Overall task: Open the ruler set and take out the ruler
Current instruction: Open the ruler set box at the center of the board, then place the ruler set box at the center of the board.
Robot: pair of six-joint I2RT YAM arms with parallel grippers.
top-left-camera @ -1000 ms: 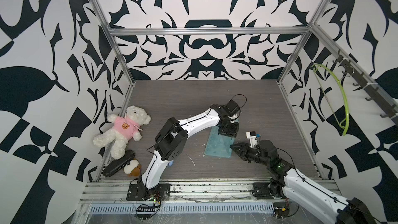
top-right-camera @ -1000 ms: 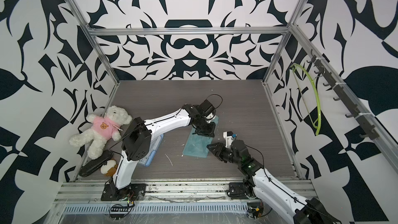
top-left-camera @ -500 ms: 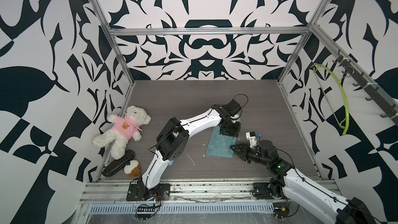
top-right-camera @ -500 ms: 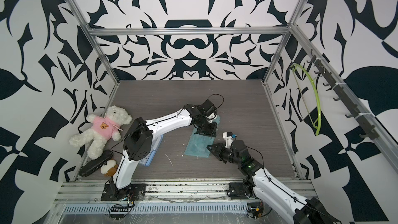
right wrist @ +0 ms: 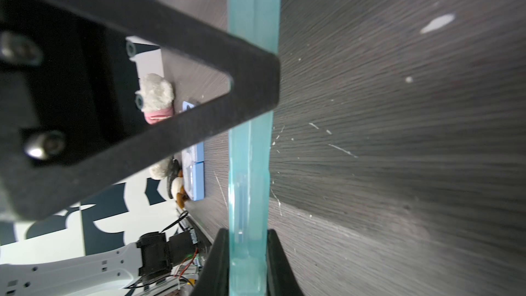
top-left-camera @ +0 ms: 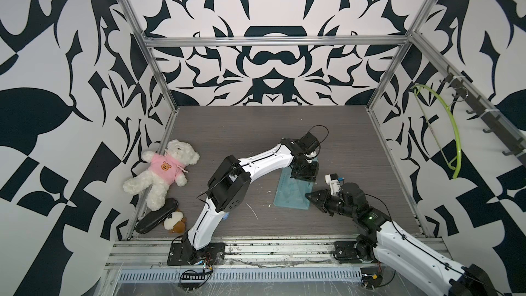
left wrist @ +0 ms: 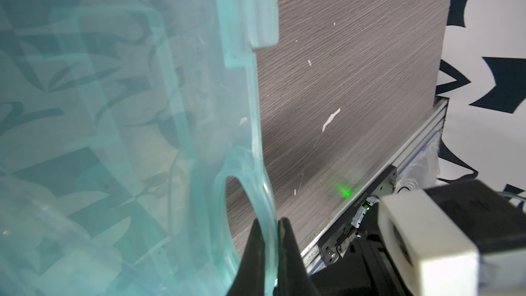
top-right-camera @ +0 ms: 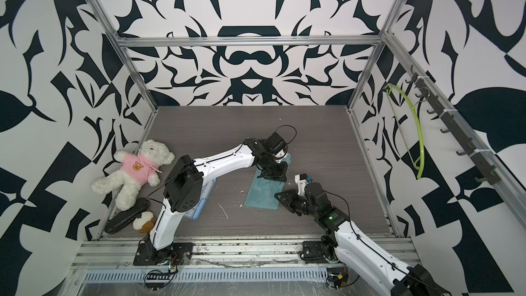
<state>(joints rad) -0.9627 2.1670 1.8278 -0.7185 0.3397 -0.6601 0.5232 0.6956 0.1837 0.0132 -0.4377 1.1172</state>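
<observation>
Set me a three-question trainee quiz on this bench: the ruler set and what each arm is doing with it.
1. True or false: a ruler lies loose on the table beside the ruler set.
2. What is the left gripper shut on? A) nothing, its jaws are wide open B) the far end of the ruler set C) a loose ruler
3. Which gripper has its jaws on either side of the ruler set's edge at the near end?

Key
1. False: the set is held up off the table, closed, and no ruler is out.
2. B
3. The right gripper.
</observation>
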